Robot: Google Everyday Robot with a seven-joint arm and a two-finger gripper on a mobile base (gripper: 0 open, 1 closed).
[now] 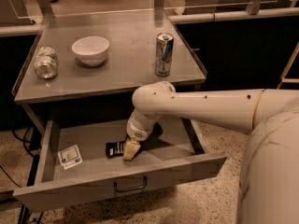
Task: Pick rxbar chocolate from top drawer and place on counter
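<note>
The top drawer (117, 183) is pulled open below the counter (117, 71). The rxbar chocolate (114, 149) lies flat on the drawer floor near the middle, a black wrapper with white lettering. My gripper (131, 150) reaches down into the drawer and sits right at the bar's right end, one pale finger touching or overlapping it. The arm's wrist hides the rest of the bar's right side.
A small white card with blue print (70, 156) lies at the drawer's left. On the counter stand a white bowl (90, 50), a tall silver can (164, 54) and a silver can on its side at the left. My arm spans the drawer's right half.
</note>
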